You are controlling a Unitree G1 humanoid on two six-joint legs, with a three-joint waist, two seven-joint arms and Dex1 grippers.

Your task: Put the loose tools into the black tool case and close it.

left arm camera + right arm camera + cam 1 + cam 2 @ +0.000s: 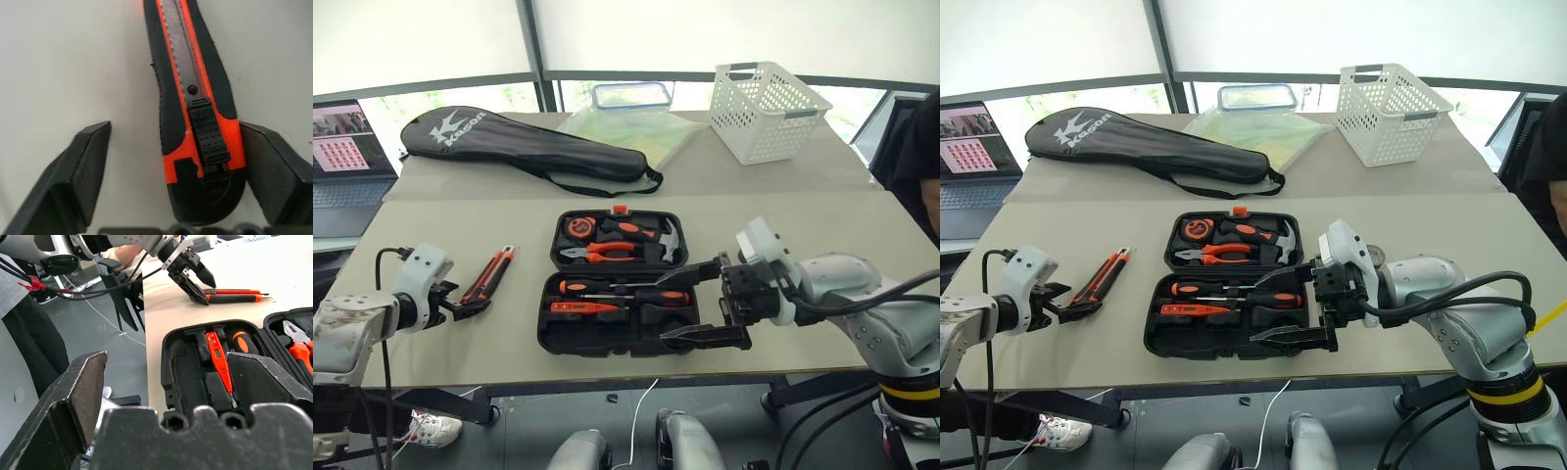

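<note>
The black tool case [607,338] lies open in the middle of the table. Its near half holds two screwdrivers [636,292] and the slim orange tester [585,306]. An orange-black utility knife [489,276] lies loose on the table to the case's left. My left gripper [460,302] is open around the knife's near end [188,83]; one finger [274,171] touches its side and the other stands apart. My right gripper [703,305] hangs wide open over the right end of the case's near half, holding nothing.
Pliers, hammer and tape measure fill the case's far half [619,240]. A black racket bag [524,147], a clear box [629,95] and a white basket [766,110] stand at the back. A laptop [347,157] sits far left. The table's front edge runs just before the case.
</note>
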